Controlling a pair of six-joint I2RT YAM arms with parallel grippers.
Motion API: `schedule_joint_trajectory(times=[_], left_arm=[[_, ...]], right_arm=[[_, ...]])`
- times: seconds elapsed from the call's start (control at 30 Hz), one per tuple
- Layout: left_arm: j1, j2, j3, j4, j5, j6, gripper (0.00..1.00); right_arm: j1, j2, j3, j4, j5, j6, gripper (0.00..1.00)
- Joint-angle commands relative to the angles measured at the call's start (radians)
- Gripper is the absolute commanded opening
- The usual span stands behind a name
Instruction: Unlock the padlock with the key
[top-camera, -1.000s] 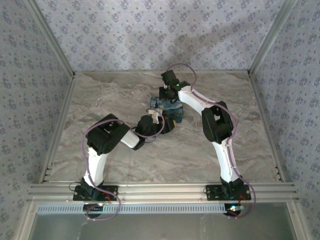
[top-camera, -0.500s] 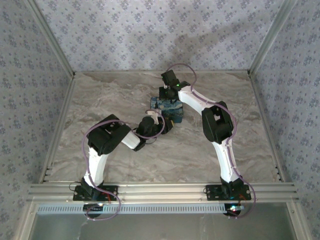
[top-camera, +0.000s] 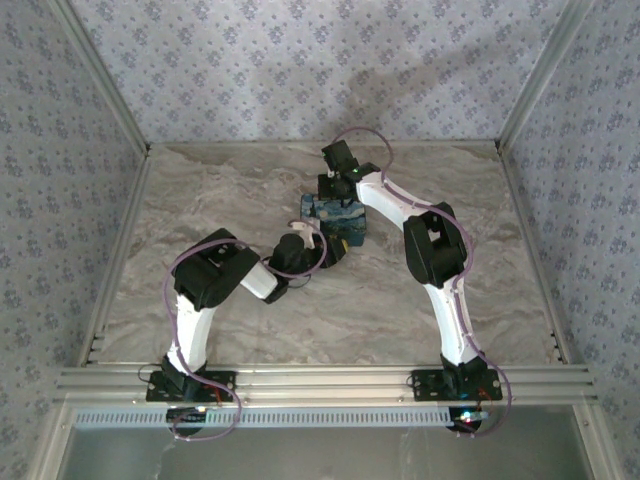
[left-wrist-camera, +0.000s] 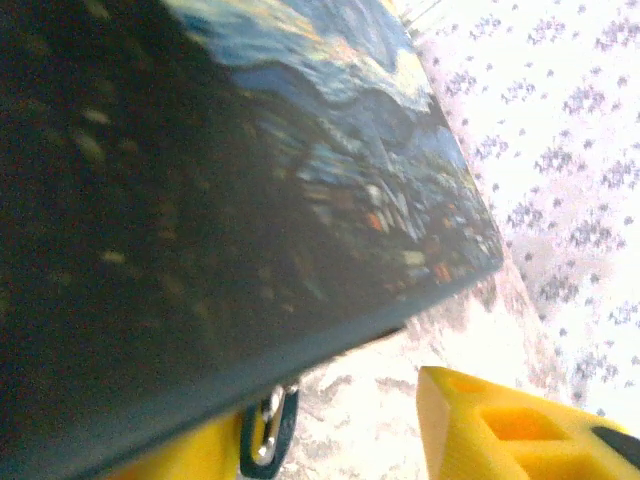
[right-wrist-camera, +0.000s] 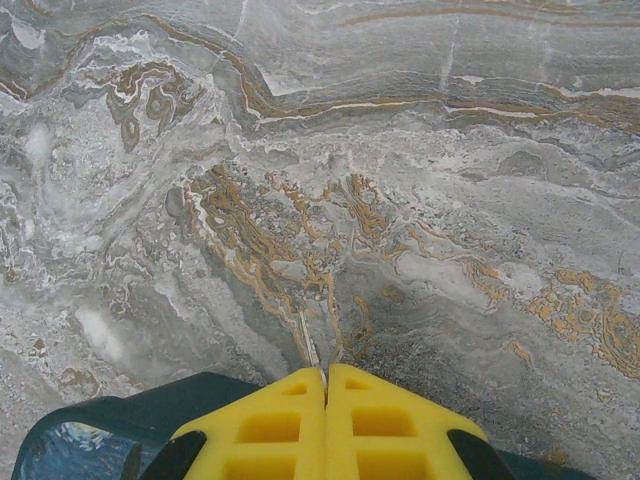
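Wrist views — yellow right jaws pressed together over veined marble (right-wrist-camera: 420, 150); left jaws spread near the blocky, swirl-printed padlock (left-wrist-camera: 300, 170).

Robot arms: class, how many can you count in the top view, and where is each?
2. The left arm starts near-left and reaches the padlock from its near side; the right arm starts near-right and reaches its far side. None seems hidden.

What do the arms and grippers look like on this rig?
The left arm and right arm have white link shells, black joint housings and black bases, with lavender cables looped alongside. A green light glows near the right wrist. The right gripper has yellow fingers with rectangular pockets.
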Motion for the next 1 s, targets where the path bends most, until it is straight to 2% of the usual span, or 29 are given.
schedule_joint_trajectory(times=[0.0,0.33,0.47,0.7,0.83,0.97], left_arm=[[0.011,0.065,-0.026,-0.177,-0.010,-0.019,0.54],[-0.019,0.075,0.026,-0.254,0.002,0.012,0.55],[-0.021,0.083,0.040,-0.244,0.027,0.022,0.45],[-0.021,0.114,0.067,-0.222,0.050,0.010,0.52],[-0.020,0.133,0.096,-0.217,0.069,0.002,0.49],[-0.018,0.131,0.087,-0.222,0.034,-0.010,0.51]], right_arm=[[0.032,0.041,-0.057,-0.177,-0.046,0.012,0.00],[0.032,0.042,-0.057,-0.166,-0.044,0.014,0.00],[0.032,0.046,-0.057,-0.171,-0.046,0.014,0.00],[0.027,0.044,-0.064,-0.175,-0.051,0.009,0.00],[0.029,0.044,-0.065,-0.172,-0.047,0.010,0.00],[0.031,0.043,-0.071,-0.167,-0.046,0.012,0.00]])
